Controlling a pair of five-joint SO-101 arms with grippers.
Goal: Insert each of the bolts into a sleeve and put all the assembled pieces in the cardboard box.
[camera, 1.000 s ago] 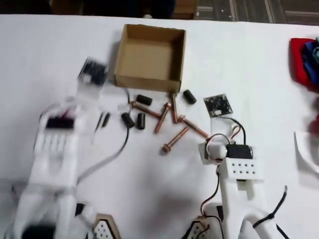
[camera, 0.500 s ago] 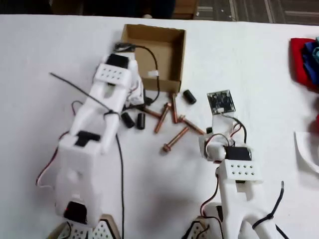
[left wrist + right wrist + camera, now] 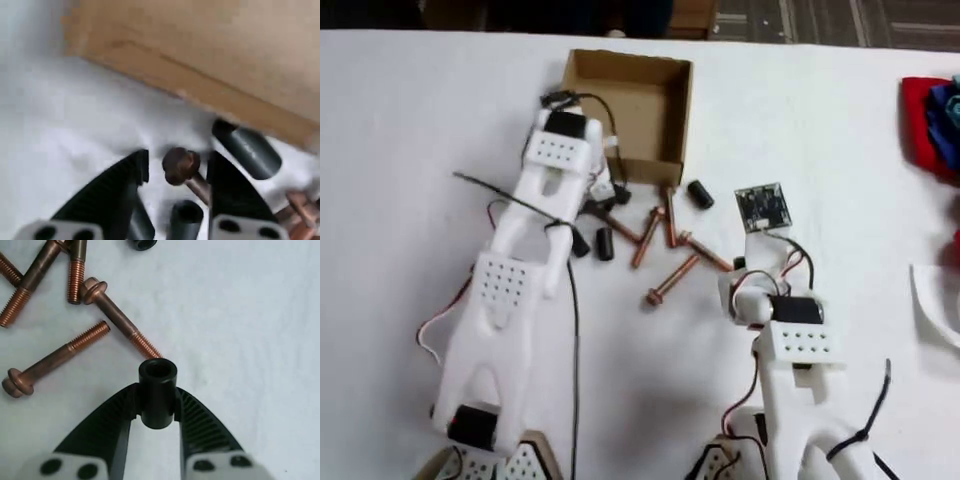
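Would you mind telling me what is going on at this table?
The right gripper holds a black sleeve. The left gripper, beside the near wall of the cardboard box, is open around the head of a copper bolt. Other bolts and four loose sleeves lie on the table; no assembled piece is visible in the box.
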